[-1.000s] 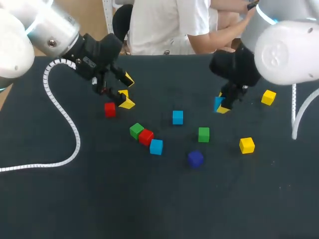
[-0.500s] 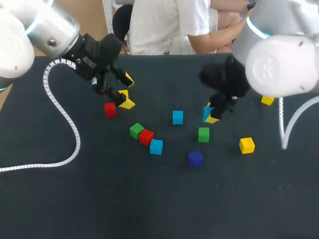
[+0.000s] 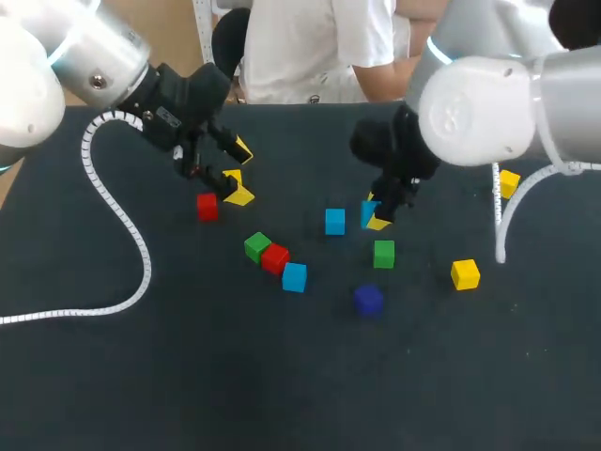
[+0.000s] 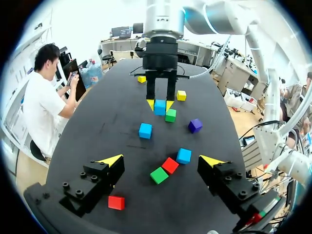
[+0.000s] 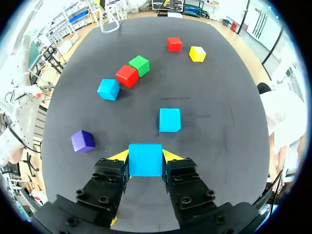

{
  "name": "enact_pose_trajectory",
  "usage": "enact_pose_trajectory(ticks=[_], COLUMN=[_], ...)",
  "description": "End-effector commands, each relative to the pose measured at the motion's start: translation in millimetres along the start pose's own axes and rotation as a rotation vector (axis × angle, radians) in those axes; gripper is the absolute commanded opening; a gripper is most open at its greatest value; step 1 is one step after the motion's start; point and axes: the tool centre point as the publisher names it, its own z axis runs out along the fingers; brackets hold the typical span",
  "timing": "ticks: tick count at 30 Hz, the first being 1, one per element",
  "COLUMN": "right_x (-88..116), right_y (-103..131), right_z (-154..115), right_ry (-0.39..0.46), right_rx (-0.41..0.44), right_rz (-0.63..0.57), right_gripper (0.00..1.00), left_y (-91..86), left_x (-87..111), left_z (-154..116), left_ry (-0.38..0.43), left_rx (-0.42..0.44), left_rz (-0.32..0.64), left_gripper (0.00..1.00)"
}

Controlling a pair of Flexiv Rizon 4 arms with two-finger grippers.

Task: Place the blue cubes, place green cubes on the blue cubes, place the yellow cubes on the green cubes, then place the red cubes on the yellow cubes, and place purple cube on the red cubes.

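My right jaws are clamped on a blue cube [image 5: 145, 159], one yellow tip pressed to each side. It hangs in the air beside the loose blue cube [image 3: 334, 222] at the middle of the desk [image 3: 188, 376], on that cube's right, not touching it. A green cube [image 3: 383, 254] lies near the loose blue cube, to its right and closer to me; a purple cube [image 3: 368, 300] lies closer still. Left of the loose blue cube and nearer me, a second green cube [image 3: 257, 247], a red cube [image 3: 274, 258] and a third blue cube [image 3: 294, 277] touch in a slanting row. Farther to its left, a lone red cube [image 3: 207, 207] lies by my left jaws, which stand wide apart, holding nothing. A near yellow cube [image 3: 465, 273] and a far yellow cube [image 3: 508, 182] lie well off to its right.
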Motion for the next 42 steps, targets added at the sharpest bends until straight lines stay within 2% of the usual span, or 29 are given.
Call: enact_pose_trajectory(ticks=[1,14,22,42], right_x=[-3,11,7,9], right_y=[-9,-17,-16,-18], right_z=[7,19,23,34], right_ry=[0.004,-0.028,-0.001,0.017], right_rx=[-0.046,-0.023,-0.025,-0.037], right_rz=[-0.002,-0.043,-0.083,-0.076], right_gripper=[0.00,0.00,0.00,0.00], left_y=[0.4,0.4,0.4,0.4], left_x=[-0.4,-0.4,-0.4,-0.4], left_z=[0,0,0,0], left_ry=[0.003,0.003,0.003,0.003], left_rx=[0.001,0.001,0.001,0.001], left_rz=[-0.001,-0.001,-0.001,-0.001], left_gripper=[1.00,1.00,1.00,1.00])
